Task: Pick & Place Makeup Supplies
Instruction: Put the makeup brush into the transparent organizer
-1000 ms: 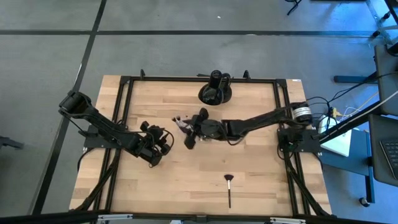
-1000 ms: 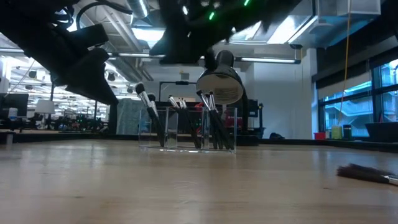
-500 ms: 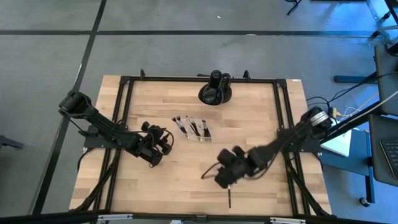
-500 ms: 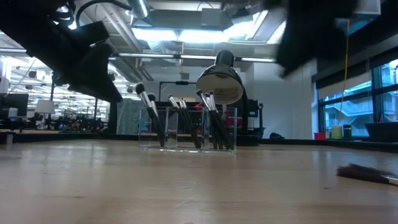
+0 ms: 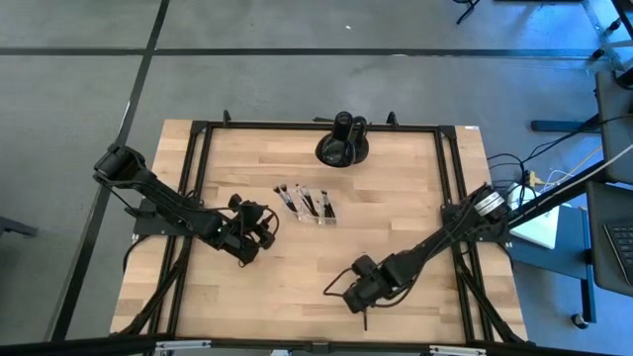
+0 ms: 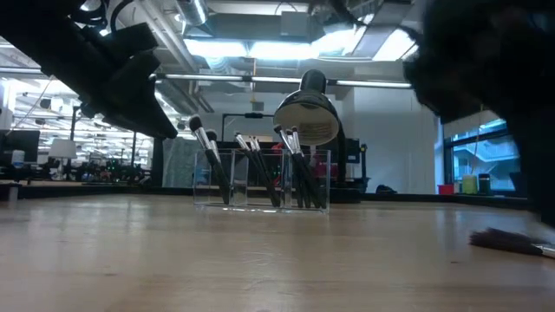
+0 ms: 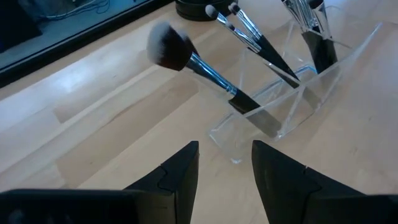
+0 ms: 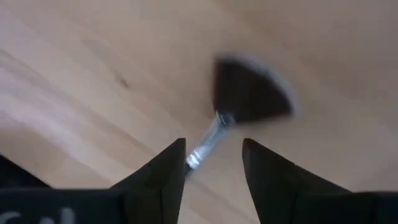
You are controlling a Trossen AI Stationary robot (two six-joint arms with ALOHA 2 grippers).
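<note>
One fan-shaped, dark-bristled brush with silver ferrule on pale wood, between the right claw's parted, empty fingers.

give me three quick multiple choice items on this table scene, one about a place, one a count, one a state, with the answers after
1. Where is the right gripper?
A. over the clear plastic organiser tray
B. above the loose fan-shaped brush with a silver ferrule near the table's front edge
C. beside the black desk lamp

2. How many brushes lie loose on the wooden table?
A. one
B. three
C. five

3. How do the right gripper's fingers stand?
A. shut on the brush
B. open, above the brush
C. shut on nothing

Answers:
1 B, the high view shows it down by the front edge.
2 A, only the fan brush lies flat; the others stand in the clear plastic organiser tray.
3 B, the right wrist view shows a gap between the fingers.
</note>
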